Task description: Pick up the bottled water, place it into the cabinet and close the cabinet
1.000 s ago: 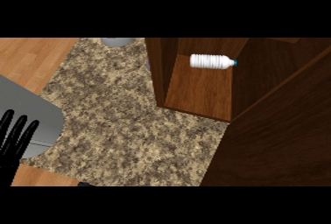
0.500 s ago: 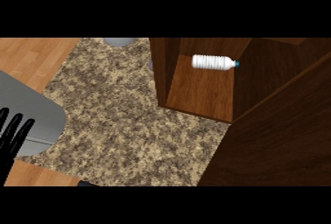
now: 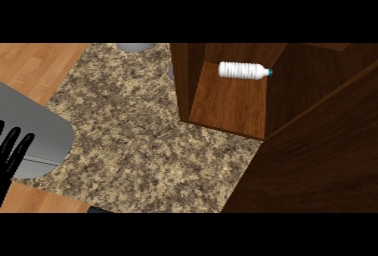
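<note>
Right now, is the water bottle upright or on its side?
On its side: the bottled water lies flat on the cabinet floor, cap pointing right.

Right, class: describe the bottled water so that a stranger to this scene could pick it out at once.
Find the dark wooden cabinet at the right of the speckled stone counter. On its lighter brown floor lies the small white ribbed plastic bottle, on its side, with a teal cap pointing right. It is the only thing inside the cabinet.

One bottled water point(image 3: 244, 70); one cabinet point(image 3: 229, 100); one hand point(image 3: 11, 155)
</note>
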Controlling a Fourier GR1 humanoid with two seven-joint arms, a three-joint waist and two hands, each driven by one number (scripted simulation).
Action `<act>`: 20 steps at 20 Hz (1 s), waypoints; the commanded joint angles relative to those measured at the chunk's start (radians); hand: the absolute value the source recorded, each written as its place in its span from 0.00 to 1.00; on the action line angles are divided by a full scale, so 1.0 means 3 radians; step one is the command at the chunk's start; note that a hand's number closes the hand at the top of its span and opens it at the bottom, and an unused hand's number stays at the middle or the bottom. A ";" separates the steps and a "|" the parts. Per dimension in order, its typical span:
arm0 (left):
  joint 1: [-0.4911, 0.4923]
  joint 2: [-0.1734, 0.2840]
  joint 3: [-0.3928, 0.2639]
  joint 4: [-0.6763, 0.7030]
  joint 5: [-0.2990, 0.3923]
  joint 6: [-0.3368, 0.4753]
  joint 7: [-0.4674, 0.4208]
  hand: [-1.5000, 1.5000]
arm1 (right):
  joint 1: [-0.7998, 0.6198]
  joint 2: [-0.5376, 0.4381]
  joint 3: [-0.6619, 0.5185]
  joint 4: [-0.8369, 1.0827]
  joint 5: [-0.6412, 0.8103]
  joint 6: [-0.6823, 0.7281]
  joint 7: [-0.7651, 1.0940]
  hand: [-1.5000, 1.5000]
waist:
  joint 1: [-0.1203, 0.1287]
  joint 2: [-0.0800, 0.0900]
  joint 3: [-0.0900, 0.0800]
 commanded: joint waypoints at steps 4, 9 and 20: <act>-0.0023 0.0016 0.0018 0.0014 0.0030 -0.0063 0.0005 0.00 | -0.0058 0.0269 0.0401 0.0115 -0.0245 -0.0076 0.0213 1.00 | 0.0087 0.0106 0.0015; -0.0086 0.0033 0.0048 0.0003 0.0037 -0.0100 -0.0006 0.00 | -0.0045 0.0293 0.0373 0.0206 -0.0424 -0.0044 0.0180 1.00 | 0.0187 0.0161 0.0023; -0.0107 0.0100 0.0061 0.0031 0.0060 -0.0170 0.0055 0.00 | -0.0407 0.0413 -0.0100 0.0300 -0.0274 -0.0234 0.0456 1.00 | 0.0187 0.0124 0.0022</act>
